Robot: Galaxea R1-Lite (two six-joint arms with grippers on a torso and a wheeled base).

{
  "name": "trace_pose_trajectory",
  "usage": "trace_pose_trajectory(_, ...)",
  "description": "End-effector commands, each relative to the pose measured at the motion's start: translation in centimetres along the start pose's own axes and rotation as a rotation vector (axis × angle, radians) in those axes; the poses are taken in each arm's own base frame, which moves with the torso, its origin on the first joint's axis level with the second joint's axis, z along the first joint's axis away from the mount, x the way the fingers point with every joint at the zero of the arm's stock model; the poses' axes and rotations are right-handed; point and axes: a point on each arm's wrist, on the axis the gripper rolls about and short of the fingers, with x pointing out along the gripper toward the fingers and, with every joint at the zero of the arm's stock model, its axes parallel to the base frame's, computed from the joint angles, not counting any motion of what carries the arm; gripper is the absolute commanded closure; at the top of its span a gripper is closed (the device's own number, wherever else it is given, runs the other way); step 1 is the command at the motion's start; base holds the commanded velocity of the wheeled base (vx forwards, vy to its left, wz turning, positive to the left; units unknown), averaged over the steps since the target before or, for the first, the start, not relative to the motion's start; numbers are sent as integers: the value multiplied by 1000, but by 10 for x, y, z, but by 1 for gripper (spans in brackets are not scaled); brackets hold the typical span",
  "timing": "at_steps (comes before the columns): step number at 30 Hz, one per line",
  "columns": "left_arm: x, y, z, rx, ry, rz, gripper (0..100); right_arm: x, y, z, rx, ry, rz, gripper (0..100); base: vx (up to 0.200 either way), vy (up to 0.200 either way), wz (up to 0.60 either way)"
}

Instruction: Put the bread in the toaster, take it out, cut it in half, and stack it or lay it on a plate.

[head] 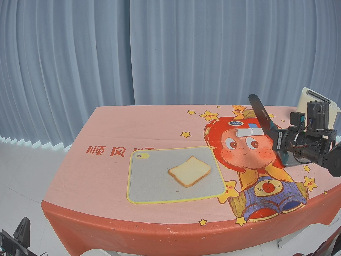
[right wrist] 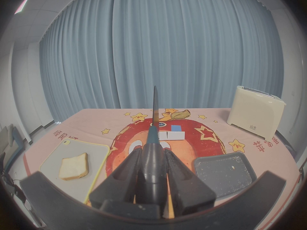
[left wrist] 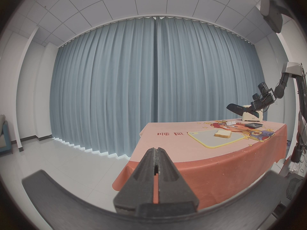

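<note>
**Grey board, whole slice: the cutting step about to begin**

Bread [head: 190, 170], a single pale slice, lies flat and uncut on the grey, yellow-rimmed cutting board [head: 149, 185], toward the board's right half. The board rests on the pink printed tablecloth [head: 106, 132].

The right gripper [right wrist: 153, 157] hangs above the table to the right of the board, its jaws clamped on the handle of a knife [head: 259, 110]. The dark blade rises up and away from the gripper, clear of the table and well apart from the bread. Beneath and beyond the blade sit small white and blue blocks [head: 249, 132].

The cream toaster [right wrist: 255, 114] stands at the table's far right corner. A dark rectangular tray [right wrist: 220, 176], seemingly serving as the plate, lies between it and the near edge.

The left gripper [left wrist: 156, 171] is low and off the table's left side, its jaws pressed together with nothing between them.

Judged from the layout, toasting is over and the step in hand is the cut. The slice does not look browned.

The next move calls for three things:

- carrying the knife leftward over the board;
- tipping the blade down, edge toward the bread;
- setting it across the middle of the slice before pressing through.

With nothing holding the bread, it may slide or tear under a sideways push, so a straight downward stroke seems wise.
</note>
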Motion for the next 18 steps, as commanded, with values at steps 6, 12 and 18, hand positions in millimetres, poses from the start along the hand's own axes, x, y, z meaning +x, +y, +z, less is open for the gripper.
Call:
trace_pose_trajectory(6,0,0,-5,0,2,0,100,-23,15,2,-7,18,110,100,0,0,0)
trace_pose_trajectory(12,0,0,-5,0,0,0,100,-31,23,0,-17,19,156,100,0,0,0)
trace_pose_trajectory(18,0,0,-5,0,2,0,100,-35,35,-7,-39,36,207,100,0,0,0)
